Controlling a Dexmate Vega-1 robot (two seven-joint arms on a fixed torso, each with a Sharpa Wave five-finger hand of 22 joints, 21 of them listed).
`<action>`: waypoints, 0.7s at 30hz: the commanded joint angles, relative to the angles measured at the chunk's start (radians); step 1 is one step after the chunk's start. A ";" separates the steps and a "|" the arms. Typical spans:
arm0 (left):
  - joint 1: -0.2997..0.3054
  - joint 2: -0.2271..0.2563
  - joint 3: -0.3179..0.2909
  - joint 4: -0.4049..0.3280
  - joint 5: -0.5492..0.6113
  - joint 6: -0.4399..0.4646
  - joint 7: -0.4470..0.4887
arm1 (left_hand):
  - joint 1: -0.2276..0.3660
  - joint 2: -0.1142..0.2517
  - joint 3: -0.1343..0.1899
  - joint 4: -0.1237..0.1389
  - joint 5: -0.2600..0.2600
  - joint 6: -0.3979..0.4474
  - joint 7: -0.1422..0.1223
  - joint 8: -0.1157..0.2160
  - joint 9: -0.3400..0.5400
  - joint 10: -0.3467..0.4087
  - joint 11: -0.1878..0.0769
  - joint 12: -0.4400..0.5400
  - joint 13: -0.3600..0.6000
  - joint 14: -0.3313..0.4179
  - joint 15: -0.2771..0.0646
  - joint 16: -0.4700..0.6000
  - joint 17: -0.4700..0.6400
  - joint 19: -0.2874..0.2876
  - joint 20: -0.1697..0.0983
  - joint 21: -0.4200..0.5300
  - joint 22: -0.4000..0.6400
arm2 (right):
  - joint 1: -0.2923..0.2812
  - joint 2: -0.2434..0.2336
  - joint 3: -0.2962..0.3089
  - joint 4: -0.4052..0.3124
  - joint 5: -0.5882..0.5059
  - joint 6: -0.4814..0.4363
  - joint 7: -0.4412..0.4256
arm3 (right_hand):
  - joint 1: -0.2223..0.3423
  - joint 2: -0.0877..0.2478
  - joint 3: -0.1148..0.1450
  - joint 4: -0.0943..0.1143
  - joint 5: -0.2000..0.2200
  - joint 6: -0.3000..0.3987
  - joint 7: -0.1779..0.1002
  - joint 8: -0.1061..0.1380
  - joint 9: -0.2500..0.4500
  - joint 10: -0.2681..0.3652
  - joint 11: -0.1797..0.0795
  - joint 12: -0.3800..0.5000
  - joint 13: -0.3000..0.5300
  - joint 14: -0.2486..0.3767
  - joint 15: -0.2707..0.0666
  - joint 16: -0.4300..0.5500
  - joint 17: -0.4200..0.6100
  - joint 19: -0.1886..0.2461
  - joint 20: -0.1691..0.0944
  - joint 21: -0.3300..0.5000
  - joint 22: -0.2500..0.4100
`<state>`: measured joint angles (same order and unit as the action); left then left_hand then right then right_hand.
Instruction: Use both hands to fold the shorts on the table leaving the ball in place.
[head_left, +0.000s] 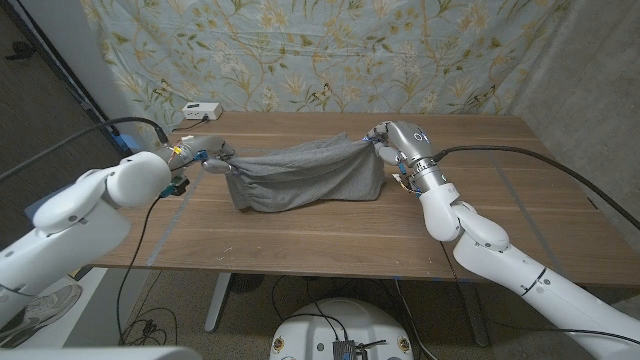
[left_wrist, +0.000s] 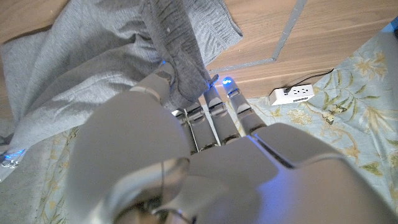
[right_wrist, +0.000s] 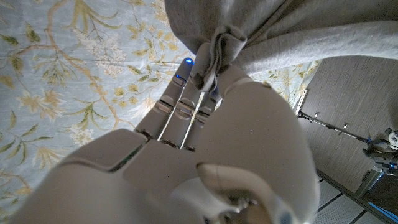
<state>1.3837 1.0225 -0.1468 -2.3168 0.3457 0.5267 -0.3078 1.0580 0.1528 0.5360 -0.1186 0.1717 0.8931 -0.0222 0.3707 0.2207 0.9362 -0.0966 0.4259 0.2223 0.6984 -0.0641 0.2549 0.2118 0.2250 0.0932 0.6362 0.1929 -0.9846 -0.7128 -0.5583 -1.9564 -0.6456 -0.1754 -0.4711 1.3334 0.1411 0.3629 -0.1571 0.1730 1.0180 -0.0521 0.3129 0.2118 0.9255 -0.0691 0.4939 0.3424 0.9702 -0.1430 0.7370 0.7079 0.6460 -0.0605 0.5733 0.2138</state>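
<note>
Both hands grasping: left hand (head_left: 205, 153) and right hand (head_left: 388, 141) each pinch a bunched corner of the shorts (head_left: 305, 176), which hang stretched between my fingers, hem touching the bench (head_left: 300, 235). Ball not seen. Risk: thin pinch slips, uneven fold.

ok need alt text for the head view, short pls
Both robot hands hold grey shorts stretched between them above a wooden table, left hand gripping one end, right hand the other. A white power strip sits at the far edge.
</note>
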 joint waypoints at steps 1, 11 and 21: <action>-0.073 0.114 0.075 -0.001 -0.106 0.149 0.097 | 0.035 0.039 0.022 0.016 0.000 0.032 0.030 0.001 0.003 0.077 -0.070 0.135 0.164 0.002 -0.138 -0.003 0.002 0.007 0.005 0.006 0.003 | 0.169 0.079 -0.062 0.208 0.011 0.085 -0.040 | 0.014 0.004 0.005 0.003 0.008 0.003 -0.004 -0.002 0.002 0.069 0.062 -0.004 0.032 0.007 -0.087 -0.004 0.005 -0.003 -0.027 0.007 -0.001; -0.217 0.266 0.267 -0.024 -0.072 0.314 0.130 | 0.033 0.038 0.022 0.018 -0.001 0.031 0.020 -0.003 0.003 0.072 -0.068 0.138 0.169 -0.004 -0.141 -0.007 0.004 0.007 0.005 0.009 0.003 | 0.297 0.140 -0.130 0.347 -0.011 0.115 -0.058 | 0.012 0.006 0.006 0.005 0.007 0.003 -0.003 -0.005 0.003 0.069 0.062 -0.009 0.029 0.006 -0.087 -0.016 0.007 -0.006 -0.031 0.015 -0.002; -0.409 0.303 0.518 -0.013 0.044 0.415 0.145 | 0.032 0.036 0.023 0.020 -0.001 0.036 0.014 -0.004 0.003 0.071 -0.074 0.141 0.173 -0.003 -0.145 -0.010 0.003 0.006 0.005 0.011 0.003 | 0.407 0.193 -0.190 0.477 -0.018 0.130 -0.067 | 0.010 0.007 0.006 0.006 0.007 0.005 -0.006 -0.006 0.003 0.071 0.061 -0.011 0.029 0.010 -0.087 -0.022 0.010 -0.007 -0.032 0.022 -0.004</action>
<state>1.1420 1.2639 0.1527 -2.3371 0.3068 0.8227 -0.1904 1.0581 0.1527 0.5360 -0.1186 0.1659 0.8994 -0.0283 0.3659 0.2205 0.9357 -0.0970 0.4259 0.2236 0.6984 -0.0642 0.2476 0.2117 0.2250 0.0931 0.6399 0.1929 -0.7024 -0.5793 -0.6834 -1.6251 -0.6568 -0.0677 -0.5256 1.3361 0.1438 0.3645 -0.1555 0.1741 1.0180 -0.0520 0.3105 0.2116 0.9254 -0.0690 0.4821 0.3427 0.9701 -0.1427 0.7202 0.7161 0.6409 -0.0587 0.5885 0.2091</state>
